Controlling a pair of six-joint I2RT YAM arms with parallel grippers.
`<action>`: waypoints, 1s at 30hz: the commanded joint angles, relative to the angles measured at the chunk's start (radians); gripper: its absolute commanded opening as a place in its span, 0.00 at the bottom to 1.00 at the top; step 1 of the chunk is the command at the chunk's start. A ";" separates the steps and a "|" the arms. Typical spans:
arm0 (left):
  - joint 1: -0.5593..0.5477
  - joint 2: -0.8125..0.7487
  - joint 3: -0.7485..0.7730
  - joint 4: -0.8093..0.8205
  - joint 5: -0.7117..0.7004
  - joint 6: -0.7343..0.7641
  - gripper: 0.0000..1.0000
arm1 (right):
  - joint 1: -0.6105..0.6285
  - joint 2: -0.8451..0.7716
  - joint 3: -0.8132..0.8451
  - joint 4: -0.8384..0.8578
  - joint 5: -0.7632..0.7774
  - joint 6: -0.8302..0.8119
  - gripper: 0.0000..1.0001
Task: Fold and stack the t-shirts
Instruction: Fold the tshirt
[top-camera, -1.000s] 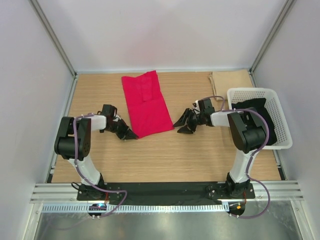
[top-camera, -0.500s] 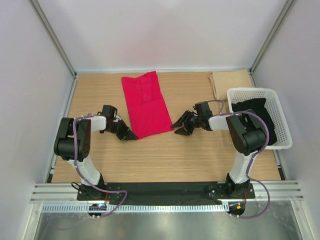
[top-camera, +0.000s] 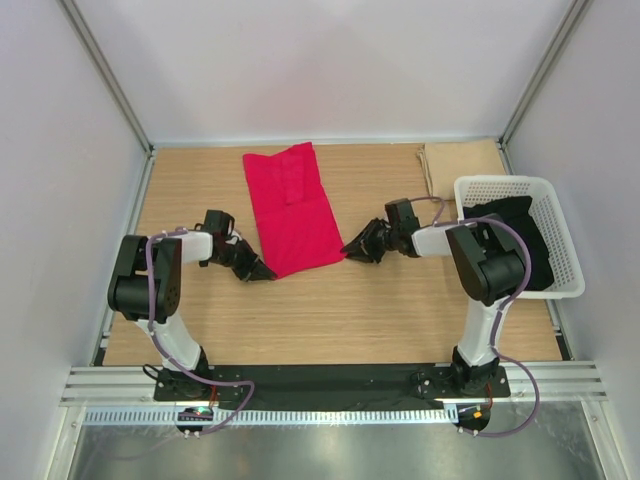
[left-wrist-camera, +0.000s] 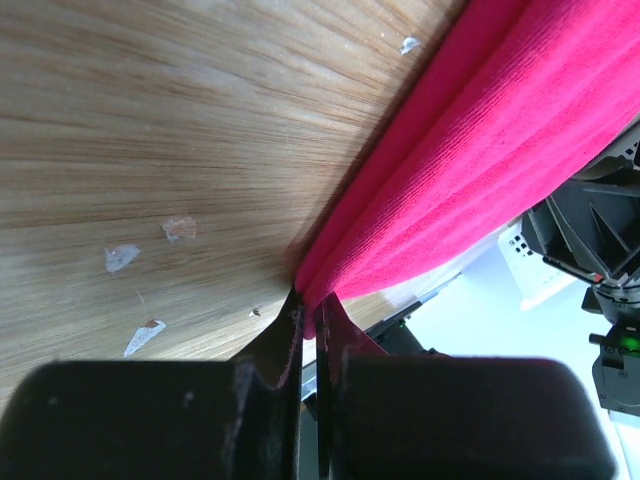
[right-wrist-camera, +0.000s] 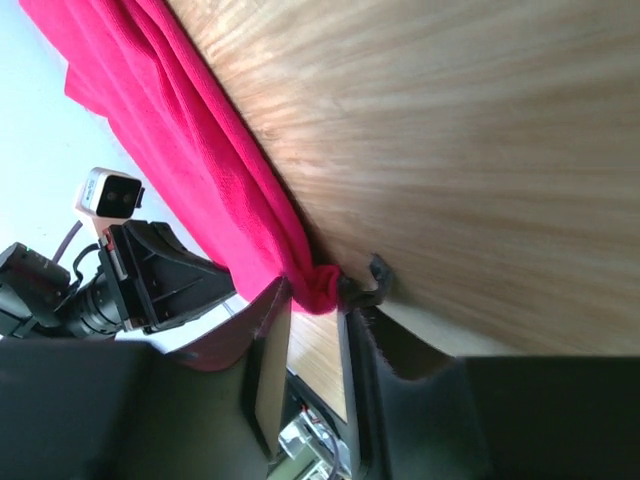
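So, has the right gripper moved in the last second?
Yes. The right gripper has slid left, away from the white basket and up to the near right corner of the red t-shirt.

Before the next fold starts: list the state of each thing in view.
red t-shirt, folded into a long strip, lying flat.
left gripper, fingers shut on the shirt's near left corner.
right gripper, fingers pinching the bunched near right corner.
basket, upright, holding dark cloth.
tan cloth, flat, far right.
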 joint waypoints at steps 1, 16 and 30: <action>-0.008 0.003 -0.018 -0.066 -0.089 0.043 0.00 | 0.013 0.085 0.002 -0.075 0.155 -0.056 0.29; -0.131 -0.251 -0.038 -0.239 -0.207 0.103 0.00 | 0.042 -0.190 -0.119 -0.245 0.050 -0.258 0.01; -0.260 -0.911 -0.228 -0.589 -0.220 -0.061 0.00 | 0.177 -0.769 -0.329 -0.565 0.088 -0.190 0.01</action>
